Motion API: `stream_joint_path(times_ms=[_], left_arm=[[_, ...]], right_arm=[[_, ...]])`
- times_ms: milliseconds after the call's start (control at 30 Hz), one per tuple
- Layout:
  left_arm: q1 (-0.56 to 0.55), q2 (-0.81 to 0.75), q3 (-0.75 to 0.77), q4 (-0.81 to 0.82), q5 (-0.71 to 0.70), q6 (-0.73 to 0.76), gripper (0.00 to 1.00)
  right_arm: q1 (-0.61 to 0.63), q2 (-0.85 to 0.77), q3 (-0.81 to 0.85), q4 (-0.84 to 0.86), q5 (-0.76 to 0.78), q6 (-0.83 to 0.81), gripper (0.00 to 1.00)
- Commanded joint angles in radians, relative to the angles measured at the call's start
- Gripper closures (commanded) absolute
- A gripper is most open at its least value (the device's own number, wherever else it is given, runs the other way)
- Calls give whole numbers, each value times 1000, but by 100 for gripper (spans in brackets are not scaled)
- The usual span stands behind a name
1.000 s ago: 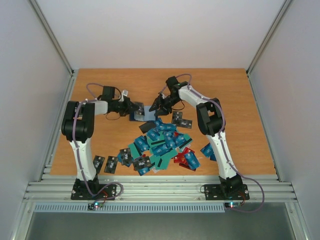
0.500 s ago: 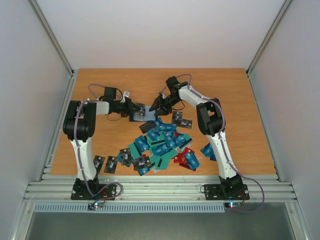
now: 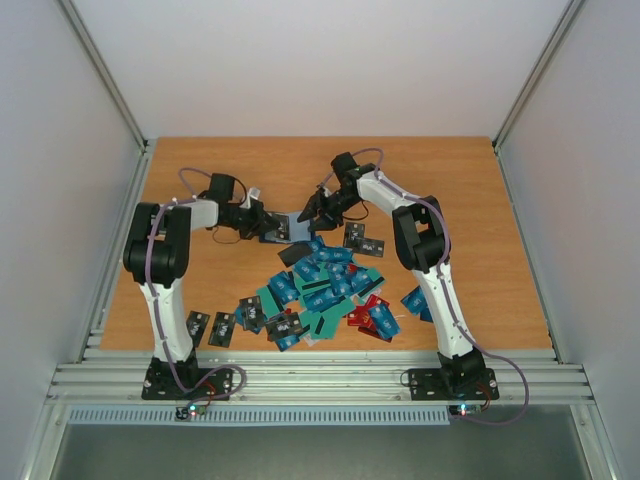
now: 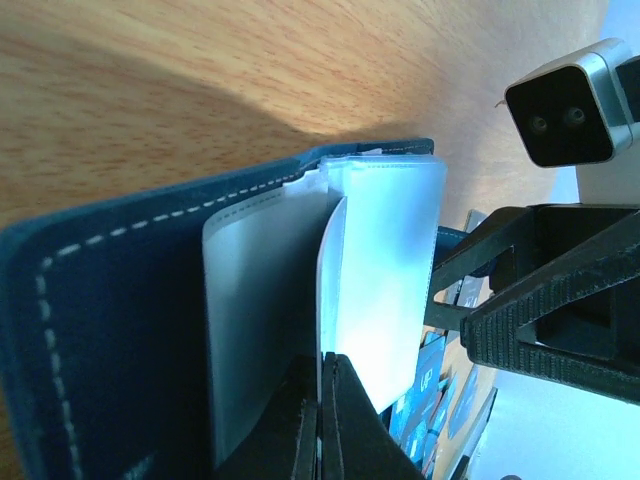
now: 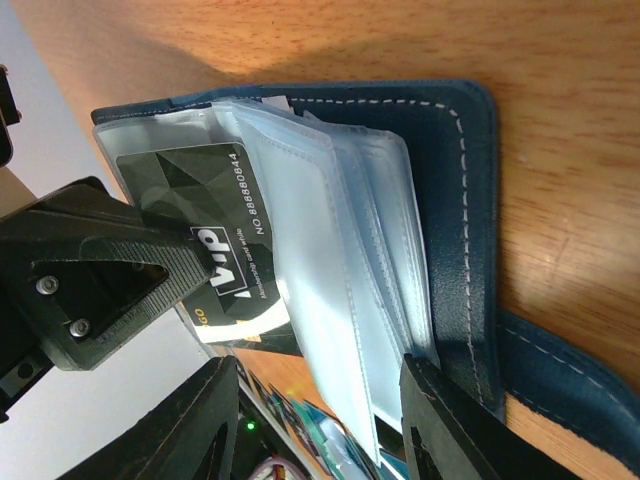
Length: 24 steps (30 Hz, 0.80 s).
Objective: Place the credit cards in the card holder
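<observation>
Counts as one card holder [image 3: 277, 229], spread open at the table's [image 3: 450, 200] far middle, and one overlapping heap of credit cards [image 3: 320, 288] nearer, too piled to number. Reveals, by right wrist alone, one black card [image 5: 215, 225] inside a clear sleeve [image 5: 335, 260]. Has that card pinched at a sleeve by the closed left gripper [image 4: 320, 400], under the right gripper's [image 5: 320, 400] parted, empty fingers.

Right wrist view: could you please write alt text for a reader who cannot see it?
An open navy card holder lies on the wooden table, its clear sleeves fanned out. A black VIP card sits at the leftmost sleeve, partly covered by the left gripper; the right gripper is open below.
</observation>
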Motion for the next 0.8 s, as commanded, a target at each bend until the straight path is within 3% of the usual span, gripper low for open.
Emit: stream_joint_path(times_ms=[0,767], left_arm=[[-4,24,25,-104,-6,36,100],[-4,131,153,-129,56,27,100]], right_arm=[[-6,31,-5,28,43,8,54],[-4,49,-2,13,21,-10,54]])
